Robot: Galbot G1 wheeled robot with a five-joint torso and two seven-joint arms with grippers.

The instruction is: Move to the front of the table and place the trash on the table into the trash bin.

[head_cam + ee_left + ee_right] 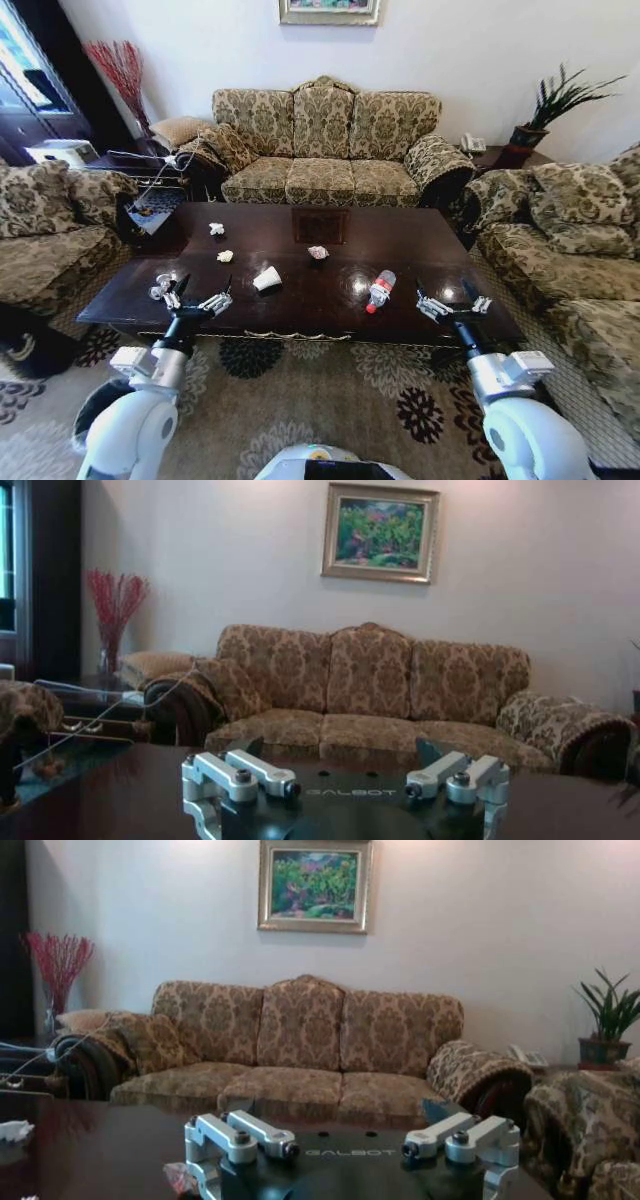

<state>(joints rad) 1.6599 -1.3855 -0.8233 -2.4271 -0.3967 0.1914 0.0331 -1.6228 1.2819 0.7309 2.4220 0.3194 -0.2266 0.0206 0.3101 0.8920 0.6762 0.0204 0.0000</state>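
A living room with patterned sofas is surrounding the table [300, 270], whose dark glossy top is carrying all the trash. The paper cup [267, 279] is lying near the front edge; the bottle [380, 290] is lying towards the front right. Three paper wads [217, 229] [225, 256] [318, 252] are sitting nearer the middle, and a clear wrapper [163, 287] is resting by the front left corner.

The left gripper [198, 298] is hovering over the front edge beside that wrapper, fingers apart and holding nothing. The right gripper [450, 301] is hanging likewise over the front right part.

The bottle, lying on its side, could roll off if nudged; the far wads may demand a long reach.

A pale-rimmed round shape [95, 412] behind the left arm may be the trash bin, though I cannot tell.
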